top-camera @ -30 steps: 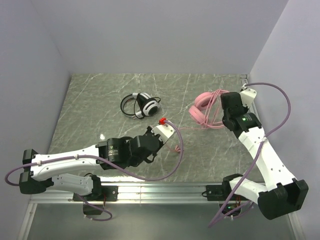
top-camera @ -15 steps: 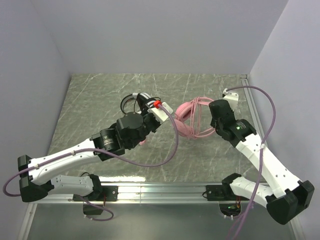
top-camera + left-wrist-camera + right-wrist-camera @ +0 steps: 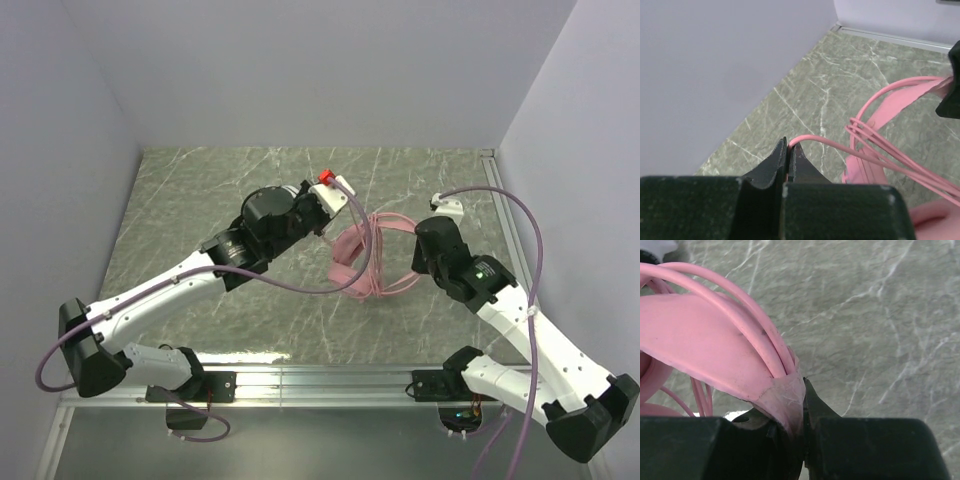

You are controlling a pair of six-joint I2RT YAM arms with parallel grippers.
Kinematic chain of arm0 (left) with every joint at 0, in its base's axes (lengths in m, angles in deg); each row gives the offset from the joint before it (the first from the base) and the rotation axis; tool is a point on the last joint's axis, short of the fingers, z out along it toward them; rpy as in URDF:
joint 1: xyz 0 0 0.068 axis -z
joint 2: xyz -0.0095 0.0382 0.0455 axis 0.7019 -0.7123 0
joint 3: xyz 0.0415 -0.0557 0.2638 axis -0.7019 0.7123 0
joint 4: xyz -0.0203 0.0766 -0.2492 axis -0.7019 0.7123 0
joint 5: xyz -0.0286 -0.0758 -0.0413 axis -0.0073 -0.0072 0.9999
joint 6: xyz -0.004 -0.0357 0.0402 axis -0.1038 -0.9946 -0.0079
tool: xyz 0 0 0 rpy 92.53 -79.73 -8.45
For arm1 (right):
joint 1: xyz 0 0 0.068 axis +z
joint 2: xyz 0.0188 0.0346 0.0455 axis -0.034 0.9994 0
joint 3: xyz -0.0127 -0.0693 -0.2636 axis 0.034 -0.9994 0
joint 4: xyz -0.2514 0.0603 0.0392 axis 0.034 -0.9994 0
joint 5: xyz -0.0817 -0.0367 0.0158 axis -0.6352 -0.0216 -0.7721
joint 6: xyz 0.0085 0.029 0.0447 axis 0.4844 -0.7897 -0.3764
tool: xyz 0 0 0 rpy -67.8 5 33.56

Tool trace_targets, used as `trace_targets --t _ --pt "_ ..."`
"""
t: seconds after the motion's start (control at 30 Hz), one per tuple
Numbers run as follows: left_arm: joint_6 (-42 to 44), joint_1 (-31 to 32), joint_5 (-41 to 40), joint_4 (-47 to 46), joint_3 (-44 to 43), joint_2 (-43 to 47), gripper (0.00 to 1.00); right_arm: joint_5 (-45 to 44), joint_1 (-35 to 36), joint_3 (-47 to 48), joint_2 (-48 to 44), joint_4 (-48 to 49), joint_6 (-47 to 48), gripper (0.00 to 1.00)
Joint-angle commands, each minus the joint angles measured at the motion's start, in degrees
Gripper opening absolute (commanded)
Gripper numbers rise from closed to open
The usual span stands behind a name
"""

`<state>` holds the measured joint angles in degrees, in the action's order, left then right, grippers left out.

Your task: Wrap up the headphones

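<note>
The pink headset (image 3: 349,256) is held in the middle of the table, with its pink cable (image 3: 386,250) looped several times round the headband. My right gripper (image 3: 412,262) is shut on the pink headband (image 3: 715,335), pinching its middle between the jaws; the cable loops (image 3: 747,305) lie over the band. My left gripper (image 3: 332,222) is shut on the pink cable (image 3: 830,142) close to the headset (image 3: 875,172), above the table. The black and white headset is hidden under my left arm.
A grey marble tabletop (image 3: 200,200) is boxed in by pale walls at the left, back and right. A metal rail (image 3: 492,175) runs along the right edge and another (image 3: 320,380) along the front by the arm bases.
My left gripper has swung from the front middle up and back over the black and white headset, carrying the cable. My right gripper has brought the pink headset left, toward the table's middle.
</note>
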<state>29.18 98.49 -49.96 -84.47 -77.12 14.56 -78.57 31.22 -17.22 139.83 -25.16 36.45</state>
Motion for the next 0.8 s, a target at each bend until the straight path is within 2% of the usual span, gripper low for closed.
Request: trace_targets --t 0.0,0.17,0.33,0.5,0.63,0.77 --pt "-1.49 -3.01 7.75 -5.25 -3.55 -0.97 0.00 5.45 1.19 -0.08 -3.88 3.94 0.95 0.00" --pt "-5.44 -8.02 14.27 -6.31 -3.99 -3.43 0.00 7.65 2.95 0.45 -6.07 2.63 0.87 0.00" --pt "-11.23 -11.45 21.56 -12.27 -0.74 -4.22 0.00 12.92 3.04 1.85 -8.80 3.24 0.34 0.00" --pt "-20.10 -16.19 36.23 -18.17 1.55 -6.15 0.00 17.58 3.13 4.22 -11.53 2.80 -0.80 0.00" --pt "-24.07 -17.35 42.57 -20.02 -0.20 -9.92 0.00 22.32 3.13 6.07 -12.76 3.32 -1.94 0.00" --pt "-29.17 -18.31 47.67 -25.89 0.23 -12.31 0.01 24.18 3.13 6.95 -13.55 4.11 -3.79 0.00"
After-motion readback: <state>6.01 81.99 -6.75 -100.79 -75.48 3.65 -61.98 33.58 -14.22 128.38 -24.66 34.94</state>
